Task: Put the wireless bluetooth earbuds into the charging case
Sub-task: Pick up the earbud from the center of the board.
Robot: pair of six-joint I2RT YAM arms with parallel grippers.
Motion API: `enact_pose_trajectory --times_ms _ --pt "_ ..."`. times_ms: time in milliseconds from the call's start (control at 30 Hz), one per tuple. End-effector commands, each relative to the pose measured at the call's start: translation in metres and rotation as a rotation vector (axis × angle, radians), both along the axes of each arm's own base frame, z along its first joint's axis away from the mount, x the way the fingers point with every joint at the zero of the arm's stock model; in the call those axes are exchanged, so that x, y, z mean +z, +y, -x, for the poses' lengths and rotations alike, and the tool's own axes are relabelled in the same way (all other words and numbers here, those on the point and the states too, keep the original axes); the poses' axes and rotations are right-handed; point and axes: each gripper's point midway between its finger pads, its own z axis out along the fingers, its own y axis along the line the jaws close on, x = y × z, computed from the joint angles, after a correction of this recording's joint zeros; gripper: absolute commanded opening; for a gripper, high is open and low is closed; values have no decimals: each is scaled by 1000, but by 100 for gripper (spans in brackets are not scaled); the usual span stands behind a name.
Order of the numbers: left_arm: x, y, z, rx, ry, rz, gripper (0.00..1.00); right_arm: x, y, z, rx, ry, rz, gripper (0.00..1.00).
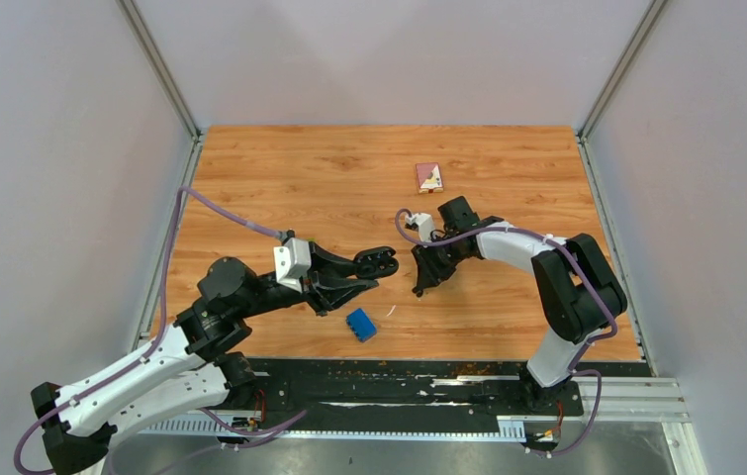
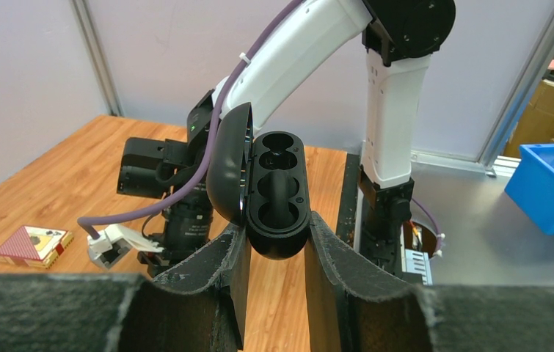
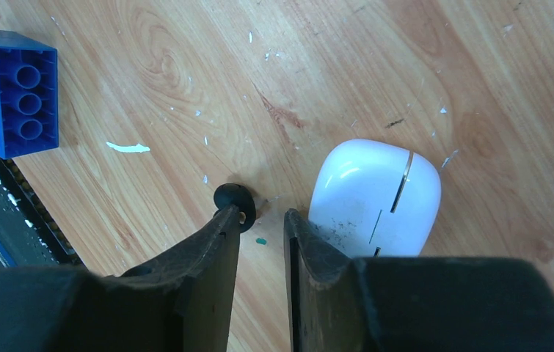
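Spreading under everything is the wooden counter (image 1: 280, 168), with both arms reaching toward its middle.

The left hand (image 2: 277, 227) is closed firmly on the lower end of the black charging case (image 2: 279, 194) and holds it up off the counter. The lid (image 2: 230, 161) is swung open toward 9 o'clock. Both wells face the wrist camera; the lower one holds an earbud and the upper one looks vacant. In the top view the right hand (image 3: 260, 216) sits at 3 o'clock from that case, pointed down at the counter.

In the right wrist view a closed white case (image 3: 374, 198) lies at 2 o'clock from the fingertips, just beside one of them. A blue block (image 3: 11, 92) lies well apart at 10 o'clock.

The right hand's fingers are only a narrow slit apart, with bare wood showing through and nothing clamped. One black earbud (image 3: 235, 198) rests on the counter at 11 o'clock, against the outer tip of one finger and not between the two. No other loose buds show in any view.

That bud is probably very light, hard, smooth and rounded, so it is apt to roll or squirt free under a pinch. The safest hold seems to be across its widest part, pads centred, with gentle pressure. Gripped as it is at one end, the stiff case keeps its upper well unobstructed.
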Motion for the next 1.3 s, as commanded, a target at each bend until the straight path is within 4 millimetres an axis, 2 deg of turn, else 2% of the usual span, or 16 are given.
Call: enact_pose_trajectory --times_ms 0,133,567,767,1000,1133,1267 --pt "7 -1 2 -13 -9 32 0 5 8 4 0 10 -35 30" --pt "7 -1 2 -13 -9 30 0 5 9 8 2 24 -41 29" --pt "7 -2 2 -12 -8 22 0 10 12 17 17 40 -67 18" --pt "7 -2 1 -11 -9 20 0 12 11 18 19 37 -66 19" --pt "6 -3 1 -12 -10 18 0 15 13 15 31 15 -73 10" --pt "6 -3 1 -9 -14 13 0 31 15 9 86 -43 -84 3" --pt "7 -3 -1 -3 -34 3 0 59 11 13 222 -127 -89 0"
